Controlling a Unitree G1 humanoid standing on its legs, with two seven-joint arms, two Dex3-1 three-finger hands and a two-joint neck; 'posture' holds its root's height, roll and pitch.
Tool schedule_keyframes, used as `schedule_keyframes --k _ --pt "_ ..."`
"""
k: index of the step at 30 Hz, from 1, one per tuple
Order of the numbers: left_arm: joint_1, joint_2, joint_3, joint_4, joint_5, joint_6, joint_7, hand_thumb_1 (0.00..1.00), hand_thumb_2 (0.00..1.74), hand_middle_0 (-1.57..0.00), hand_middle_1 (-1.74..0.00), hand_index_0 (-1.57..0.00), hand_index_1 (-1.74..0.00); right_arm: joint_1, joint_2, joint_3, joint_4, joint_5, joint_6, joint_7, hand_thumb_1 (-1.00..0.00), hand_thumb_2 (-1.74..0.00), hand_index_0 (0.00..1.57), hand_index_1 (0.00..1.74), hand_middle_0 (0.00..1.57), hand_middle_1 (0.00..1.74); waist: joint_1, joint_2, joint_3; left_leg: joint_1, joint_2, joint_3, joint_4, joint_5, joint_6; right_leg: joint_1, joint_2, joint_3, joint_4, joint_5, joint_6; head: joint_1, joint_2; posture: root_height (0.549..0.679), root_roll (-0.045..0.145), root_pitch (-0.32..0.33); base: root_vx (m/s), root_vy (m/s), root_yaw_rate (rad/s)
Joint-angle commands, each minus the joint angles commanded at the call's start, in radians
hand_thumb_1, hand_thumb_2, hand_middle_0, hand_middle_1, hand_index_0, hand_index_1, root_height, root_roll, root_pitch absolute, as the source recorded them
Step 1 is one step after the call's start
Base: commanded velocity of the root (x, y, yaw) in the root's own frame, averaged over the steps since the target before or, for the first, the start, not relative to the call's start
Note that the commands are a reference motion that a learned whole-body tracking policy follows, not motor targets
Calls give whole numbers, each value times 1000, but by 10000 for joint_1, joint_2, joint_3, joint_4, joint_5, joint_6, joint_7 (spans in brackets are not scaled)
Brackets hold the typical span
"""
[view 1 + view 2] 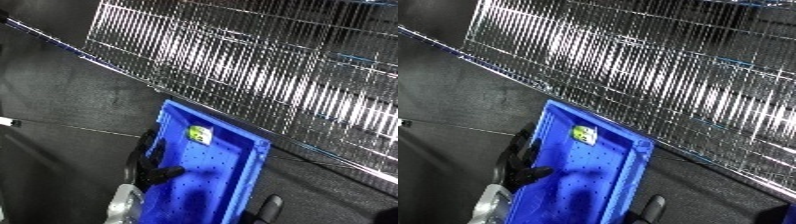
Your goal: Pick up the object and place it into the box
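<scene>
Left eye view shows a blue bin [209, 175] with a dotted floor lying in the lower middle of the frame on a dark floor [62, 100]. A small object [200, 133] with a yellow-green and white label rests inside the bin, against its upper-left wall; whatever is printed on it is too small to read. The left hand [147, 165] hovers open over the bin's left rim. The dark tip at the bin's lower right edge is likely one of my feet; I cannot tell the right hand's state. A metal wire grid [266, 65] fills the upper right.
</scene>
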Motion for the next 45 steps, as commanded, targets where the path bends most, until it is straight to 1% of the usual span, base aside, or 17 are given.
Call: schedule_keyframes --k 4,5,7,8,10,11,12,16,20,24,30,34,37,38,40,43,45 --pt "17 -178 -358 1 27 782 -571 0 0 0 0 0 0 -149 -47 -62 -69 -170 16 -99 0 0 0 0 0 0 -163 157 0 32 31 134 50 -11 10 -61 -23 115 -69 113 66 811 -89 653 18 77 -59 17 -181" --pt "-12 -244 -568 -10 223 1063 -760 0 0 0 0 0 0 -275 -75 -69 -108 -232 44 -156 0 0 0 0 0 0 -248 231 0 61 58 209 45 2 2 -79 -13 187 -156 190 94 1342 -207 654 19 78 -62 10 -188" --pt "-36 -272 -691 -12 357 1144 -836 0 0 0 0 0 0 -362 -93 -67 -122 -243 63 -201 0 0 0 0 0 0 -292 275 0 78 72 248 36 16 -6 -89 -4 228 -201 232 106 1766 -307 654 19 78 -71 15 -218" --pt "-103 -318 -927 -2 587 1212 -902 0 0 0 0 0 0 -547 -150 -63 -138 -257 113 -317 0 0 0 0 0 0 -381 376 0 107 101 325 23 46 -24 -117 8 307 -256 301 127 2278 -419 654 19 77 -65 35 -221" --pt "-182 -360 -1131 -13 705 1271 -917 0 0 0 0 0 0 -753 -248 -99 -116 -314 202 -406 0 0 0 0 0 0 -488 498 0 134 119 408 38 68 -37 -166 26 407 -270 365 146 3070 -507 654 20 76 -65 54 -228" --pt "-182 -360 -1131 -13 705 1271 -917 0 0 0 0 0 0 -753 -248 -99 -116 -314 202 -406 0 0 0 0 0 0 -488 498 0 134 119 408 38 68 -37 -166 26 407 -270 365 146 3070 -507 654 20 76 -66 59 -231" --pt "-261 -405 -1291 -72 728 1356 -863 0 0 0 0 0 0 -938 -367 -153 -79 -398 312 -456 0 0 0 0 0 0 -591 611 0 140 135 488 88 76 -49 -229 41 505 -266 427 161 3967 -578 654 22 74 -57 48 -188" --pt "-373 -529 -1575 -394 797 1540 -626 0 0 0 0 0 0 -1271 -534 -244 14 -460 460 -585 0 0 0 0 0 0 -742 814 0 156 177 606 138 112 -74 -329 60 652 -271 532 170 5521 -839 654 26 70 -51 31 -135" --pt "-427 -597 -1795 -680 944 1601 -471 0 0 0 0 0 0 -1409 -618 -290 69 -411 476 -493 0 0 0 0 0 0 -820 971 0 226 216 667 40 186 -89 -372 36 691 -237 567 183 6596 -850 653 28 67 -34 21 -67" --pt "-401 -660 -2081 -1000 1333 1742 -202 0 0 0 0 0 0 -1487 -744 -348 -8 -110 429 -31 0 0 0 0 0 0 -940 1152 0 328 272 730 -109 297 -97 -452 -15 712 -131 607 214 7809 -686 652 28 64 -22 24 -78" --pt "-221 -708 -2446 -1143 1897 2177 224 0 0 0 0 0 0 -1645 -1025 -118 -672 -653 227 27 0 0 0 0 0 0 -1155 1326 0 417 325 816 -221 385 -112 -558 -3 796 -127 681 222 9063 -231 652 31 64 -18 38 -190" --pt "-101 -749 -2549 -891 2244 2536 384 0 0 0 0 0 0 -1819 -1273 157 -1350 -1032 204 -70 0 0 0 0 0 0 -1307 1371 0 432 335 916 -148 318 -117 -587 25 884 -230 731 205 9437 147 653 35 67 -6 28 -168" --pt "-47 -772 -2574 -806 2316 2627 473 0 0 0 0 0 0 -1847 -1342 276 -1629 -1166 228 -75 0 0 0 0 0 0 -1358 1376 0 404 345 958 -72 277 -111 -629 31 916 -199 727 188 9417 276 652 36 68 -3 25 -136" --pt "22 -793 -2575 -749 2378 2731 574 0 0 0 0 0 0 -1855 -1424 437 -2017 -1303 287 54 0 0 0 0 0 0 -1407 1379 0 364 360 1008 22 226 -110 -682 30 948 -133 700 169 9366 434 652 37 70 5 24 -120" --pt "60 -796 -2567 -728 2416 2777 615 0 0 0 0 0 0 -1855 -1469 537 -2259 -1332 317 159 0 0 0 0 0 0 -1430 1379 0 342 368 1031 71 200 -113 -711 27 963 -93 685 161 9334 502 651 37 70 7 22 -113" --pt "278 -787 -2540 -722 2526 2829 722 0 0 0 0 0 0 -1738 -1680 873 -3552 -1336 426 337 0 0 0 0 0 0 -1518 1357 0 267 390 1089 211 129 -129 -798 21 1007 27 633 139 9202 888 650 38 72 18 14 -108" --pt "530 -779 -2521 -809 2501 2783 803 0 0 0 0 0 0 -1500 -1904 1070 -5007 -1303 416 104 0 0 0 0 0 0 -1612 1322 0 231 419 1135 274 101 -137 -840 36 1049 79 599 123 8970 1215 650 38 73 24 20 -133"
